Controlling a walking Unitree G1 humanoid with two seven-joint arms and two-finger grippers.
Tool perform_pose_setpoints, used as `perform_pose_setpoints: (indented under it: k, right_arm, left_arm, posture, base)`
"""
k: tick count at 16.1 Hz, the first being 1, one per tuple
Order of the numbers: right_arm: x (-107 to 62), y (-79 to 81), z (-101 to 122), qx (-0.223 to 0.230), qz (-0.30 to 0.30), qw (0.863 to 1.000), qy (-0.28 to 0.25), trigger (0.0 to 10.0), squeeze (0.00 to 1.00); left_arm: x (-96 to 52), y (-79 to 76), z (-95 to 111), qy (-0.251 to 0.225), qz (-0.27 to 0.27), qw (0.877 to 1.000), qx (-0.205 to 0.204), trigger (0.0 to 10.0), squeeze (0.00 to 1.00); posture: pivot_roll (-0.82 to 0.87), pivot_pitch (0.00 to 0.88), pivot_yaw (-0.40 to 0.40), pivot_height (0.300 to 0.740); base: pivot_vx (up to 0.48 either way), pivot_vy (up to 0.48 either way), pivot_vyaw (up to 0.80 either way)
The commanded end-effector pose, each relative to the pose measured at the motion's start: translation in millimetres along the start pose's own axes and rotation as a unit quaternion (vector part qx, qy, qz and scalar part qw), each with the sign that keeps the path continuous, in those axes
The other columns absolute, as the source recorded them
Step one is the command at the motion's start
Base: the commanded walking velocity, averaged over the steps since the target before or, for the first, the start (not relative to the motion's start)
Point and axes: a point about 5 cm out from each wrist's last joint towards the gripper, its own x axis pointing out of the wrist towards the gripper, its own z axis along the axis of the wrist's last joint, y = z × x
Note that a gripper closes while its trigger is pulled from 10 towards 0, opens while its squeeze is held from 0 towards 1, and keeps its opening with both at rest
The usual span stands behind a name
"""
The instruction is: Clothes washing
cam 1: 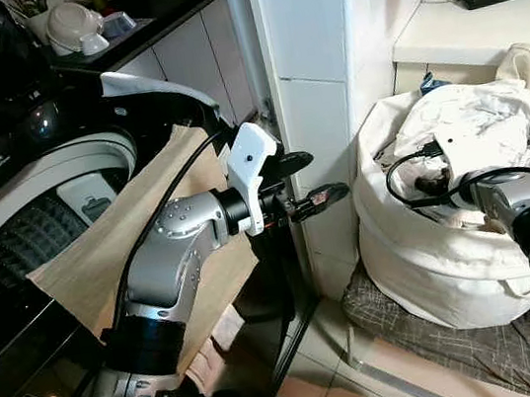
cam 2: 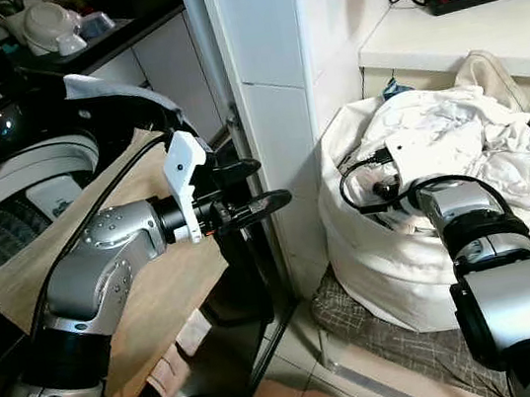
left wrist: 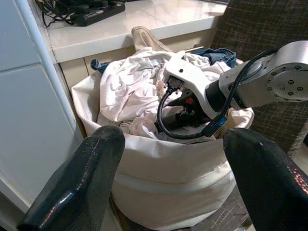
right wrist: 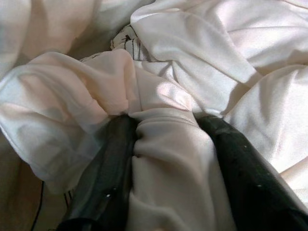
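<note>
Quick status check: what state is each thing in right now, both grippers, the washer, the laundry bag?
Left gripper: open, empty, held in the air beside the white pillar.
Right gripper: down in the laundry bag, fingers either side of a fold of white cloth.
Washing machine: lid up, tan cloth draped over its rim.
Laundry bag: open, heaped full.

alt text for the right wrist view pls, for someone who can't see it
The right gripper is pushed into a pile of white clothes, its two black fingers on either side of a bunched fold of white fabric. Crumpled white cloth lies all around, with a small black-patterned patch peeking out behind it.
</note>
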Motion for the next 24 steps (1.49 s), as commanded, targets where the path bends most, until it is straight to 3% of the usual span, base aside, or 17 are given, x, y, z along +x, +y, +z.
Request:
perform_pose_setpoints:
  k: [1, 8, 12, 14, 15, 17, 18, 19, 20, 21, 22, 23, 24]
  right_arm:
    - [-2.2, -7.5, 3.8, 0.006, -0.016, 1.000, -0.005, 0.0, 0.00]
    - [-8.6, -21.0, 16.9, 0.046, -0.029, 0.998, -0.044, 0.0, 0.00]
    - [-28.9, -46.1, 53.0, 0.062, -0.063, 0.987, -0.132, 0.0, 0.00]
    - [-66.6, -65.1, 99.6, 0.063, -0.080, 0.964, -0.247, 0.0, 0.00]
    - [-74.3, -66.6, 107.1, 0.064, -0.077, 0.959, -0.264, 0.0, 0.00]
    - [-122.5, -59.1, 150.0, 0.063, 0.008, 0.929, -0.365, 0.0, 0.00]
    - [-152.7, -51.2, 173.9, 0.081, 0.066, 0.901, -0.421, 0.0, 0.00]
    - [-163.3, -48.3, 181.5, 0.086, 0.085, 0.891, -0.439, 0.0, 0.00]
    - [-185.3, -39.6, 199.1, 0.104, 0.141, 0.864, -0.472, 0.0, 0.00]
    - [-202.1, -30.1, 212.8, 0.116, 0.195, 0.840, -0.493, 0.0, 0.00]
    - [-207.2, -26.4, 217.0, 0.118, 0.213, 0.832, -0.499, 0.0, 0.00]
    - [-223.7, -6.7, 230.2, 0.128, 0.282, 0.803, -0.509, 0.0, 0.00]
    - [-227.2, -2.1, 232.7, 0.132, 0.299, 0.796, -0.510, 0.0, 0.00]
  left_arm:
    - [-1.2, 3.8, 2.3, 0.004, 0.008, 1.000, 0.002, 10.0, 0.00]
    - [-1.1, 12.4, 4.5, -0.002, 0.037, 0.999, -0.002, 10.0, 0.00]
    - [0.6, 22.1, 8.9, -0.013, 0.077, 0.997, -0.001, 10.0, 0.00]
    - [2.3, 31.2, 16.8, -0.034, 0.111, 0.993, 0.003, 10.0, 0.00]
    - [2.7, 32.2, 18.3, -0.038, 0.115, 0.993, 0.005, 10.0, 0.00]
    - [8.6, 33.5, 32.5, -0.065, 0.119, 0.991, 0.017, 10.0, 0.00]
    - [13.8, 30.8, 42.2, -0.080, 0.109, 0.991, 0.024, 10.0, 0.00]
    - [15.7, 30.0, 45.6, -0.085, 0.107, 0.990, 0.024, 10.0, 0.00]
    - [19.2, 26.6, 56.6, -0.115, 0.094, 0.989, -0.002, 10.0, 1.00]
    - [22.4, 22.1, 67.5, -0.143, 0.081, 0.986, -0.003, 10.0, 1.00]
    - [23.6, 20.0, 71.1, -0.150, 0.076, 0.986, 0.006, 10.0, 1.00]
    - [31.6, 13.0, 84.6, -0.188, 0.066, 0.980, -0.011, 10.0, 1.00]
    - [33.6, 11.4, 87.3, -0.196, 0.062, 0.979, -0.021, 10.0, 1.00]
  posture:
    - [-0.11, 0.000, 0.138, 0.740]
    - [-0.12, 0.000, 0.142, 0.740]
    - [-0.13, 0.000, 0.146, 0.740]
    - [-0.13, 0.000, 0.150, 0.740]
    - [-0.14, 0.000, 0.153, 0.740]
    - [-0.15, 0.000, 0.161, 0.740]
    - [-0.16, 0.000, 0.166, 0.740]
    - [-0.16, 0.000, 0.166, 0.740]
    - [-0.17, 0.000, 0.165, 0.740]
    - [-0.17, 0.000, 0.162, 0.740]
    - [-0.17, 0.000, 0.161, 0.740]
    - [-0.18, 0.000, 0.152, 0.740]
    - [-0.18, 0.000, 0.149, 0.740]
  base:
    - [0.000, 0.000, 0.00]
    - [0.000, 0.000, 0.00]
    - [0.000, 0.000, 0.00]
    - [0.000, 0.000, 0.00]
    - [0.000, 0.000, 0.00]
    - [0.000, 0.000, 0.00]
    - [0.000, 0.000, 0.00]
    - [0.000, 0.000, 0.00]
    - [0.000, 0.000, 0.00]
    - [0.000, 0.000, 0.00]
    - [0.000, 0.000, 0.00]
    - [0.000, 0.000, 0.00]
    - [0.000, 0.000, 0.00]
